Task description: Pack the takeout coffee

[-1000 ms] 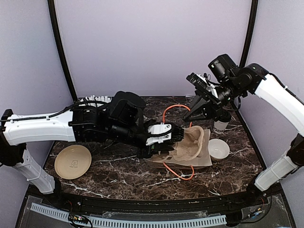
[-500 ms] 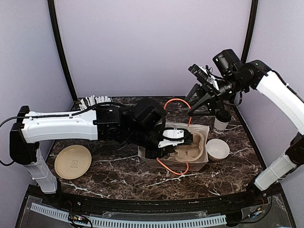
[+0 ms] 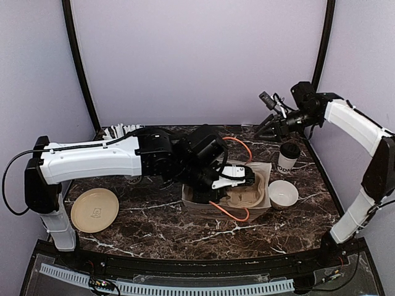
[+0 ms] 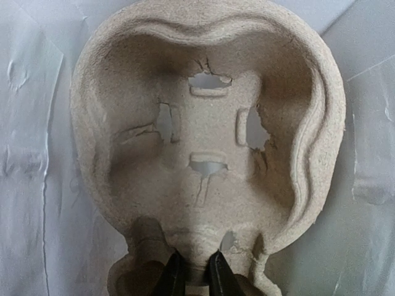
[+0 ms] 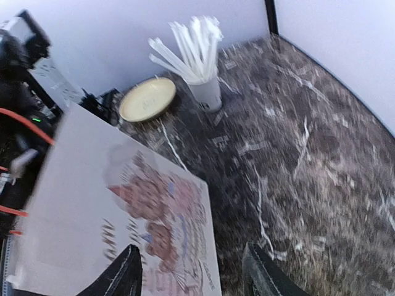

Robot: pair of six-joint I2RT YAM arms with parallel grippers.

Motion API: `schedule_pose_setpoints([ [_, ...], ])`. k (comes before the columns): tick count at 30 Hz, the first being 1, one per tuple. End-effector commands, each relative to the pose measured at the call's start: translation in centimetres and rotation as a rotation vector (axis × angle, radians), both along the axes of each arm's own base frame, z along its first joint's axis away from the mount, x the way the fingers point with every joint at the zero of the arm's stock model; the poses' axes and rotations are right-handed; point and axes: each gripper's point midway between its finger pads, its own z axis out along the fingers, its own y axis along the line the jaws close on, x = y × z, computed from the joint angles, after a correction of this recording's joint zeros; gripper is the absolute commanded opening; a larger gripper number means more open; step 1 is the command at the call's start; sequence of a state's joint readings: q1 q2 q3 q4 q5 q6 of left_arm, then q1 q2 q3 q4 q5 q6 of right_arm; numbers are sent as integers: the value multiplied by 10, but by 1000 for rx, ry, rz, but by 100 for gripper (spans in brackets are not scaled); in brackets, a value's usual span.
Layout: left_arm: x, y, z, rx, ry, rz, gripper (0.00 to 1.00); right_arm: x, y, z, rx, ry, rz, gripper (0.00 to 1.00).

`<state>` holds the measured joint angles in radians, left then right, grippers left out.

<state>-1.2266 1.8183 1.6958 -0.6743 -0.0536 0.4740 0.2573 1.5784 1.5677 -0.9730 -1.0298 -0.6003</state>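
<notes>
Takeout coffee (image 3: 287, 158): black-lidded white paper cup, upright on the table beside the pulp carrier (image 3: 250, 192). Likely light and thin-walled, crushable; best held gently around mid-body. Right gripper (image 5: 192, 262) is spread and empty; left gripper (image 4: 194, 264) pinches the carrier's middle bridge.

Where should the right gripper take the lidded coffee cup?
Probably the white wall of the coffee cup, just below its black lid, jaws level, coming from its right: it stands upright and tapers downward, the bowl sits close in front and the paper bag to its left.
</notes>
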Motion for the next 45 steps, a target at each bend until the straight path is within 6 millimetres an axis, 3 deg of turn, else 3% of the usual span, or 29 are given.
schedule_pose_setpoints([
  [1,4,10,1,48,11,41,16,76,1,-77,-112,74,-242,53],
  [4,7,15,0,71,-1,62,16,81,15,-116,-160,183,-223,50],
  [11,6,28,-2,116,6,91,16,56,64,-194,-387,236,-116,50],
  [15,5,36,-2,135,12,103,16,36,83,-223,-456,283,-38,49],
  [18,3,41,1,142,17,107,17,8,97,-233,-464,324,63,49],
  [28,-6,62,3,190,60,132,18,-69,125,-235,-446,424,361,49],
  [33,-23,68,-3,210,143,102,19,-91,128,-235,-444,457,440,49],
  [38,-27,70,-19,261,187,122,19,-73,121,-225,-441,442,397,49],
  [45,-32,70,-40,310,239,123,19,-28,89,-191,-441,326,247,50],
])
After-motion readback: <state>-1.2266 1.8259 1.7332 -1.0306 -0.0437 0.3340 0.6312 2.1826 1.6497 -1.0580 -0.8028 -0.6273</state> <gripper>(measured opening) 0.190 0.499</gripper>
